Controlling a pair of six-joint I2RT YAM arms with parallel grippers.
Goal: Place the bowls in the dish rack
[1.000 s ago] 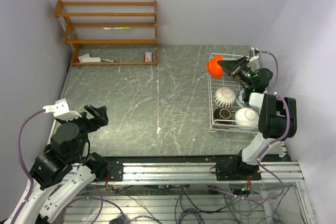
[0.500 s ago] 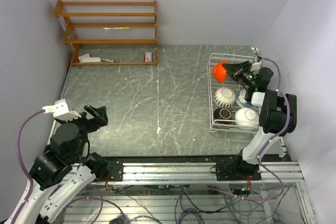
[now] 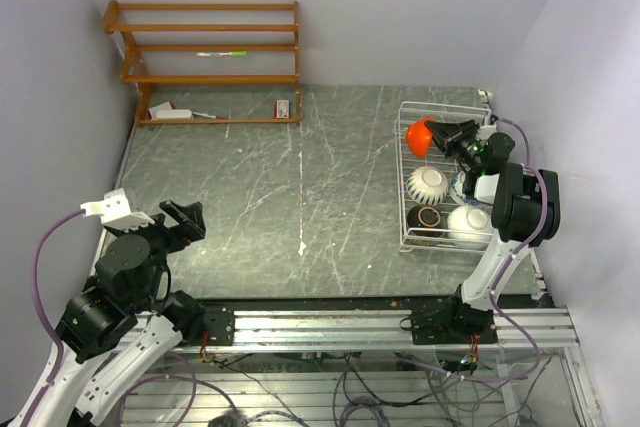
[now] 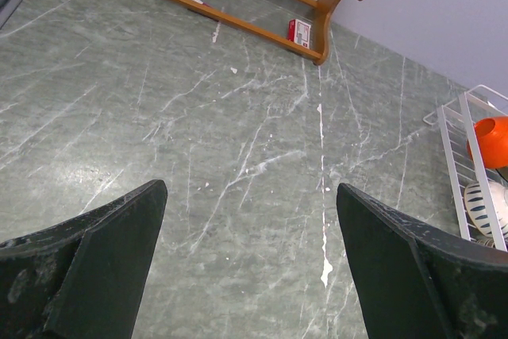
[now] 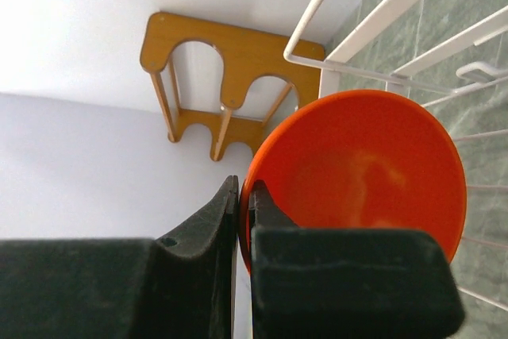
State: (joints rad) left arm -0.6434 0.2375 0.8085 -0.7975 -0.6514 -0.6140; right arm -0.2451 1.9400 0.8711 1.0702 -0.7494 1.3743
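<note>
Your right gripper (image 3: 437, 133) is clenched on the rim of the orange bowl (image 3: 419, 137), one finger inside and one outside. It holds the bowl tilted over the far left corner of the dish rack (image 3: 404, 209). The wrist view shows only a thin pinch on the lip, so the main risk is the bowl swivelling or sliding out if you jolt it against a wire.

Watch the rack's left rail. The bowl hangs close to it, and a release too far left would probably land it on the rail and tip it out onto the surface (image 3: 280, 197).

Just nearer to you lies the patterned bowl (image 3: 427, 183), with a dark bowl (image 3: 429, 217) and a white bowl (image 3: 468, 223) beyond it toward the arm bases. Lowering too far that way risks a knock against the patterned one.

I cannot tell whether the orange bowl touches the rack floor yet, so opening from a height could let it bounce or roll. Your left gripper (image 4: 250, 190) hangs released above bare surface, well apart from all this.
</note>
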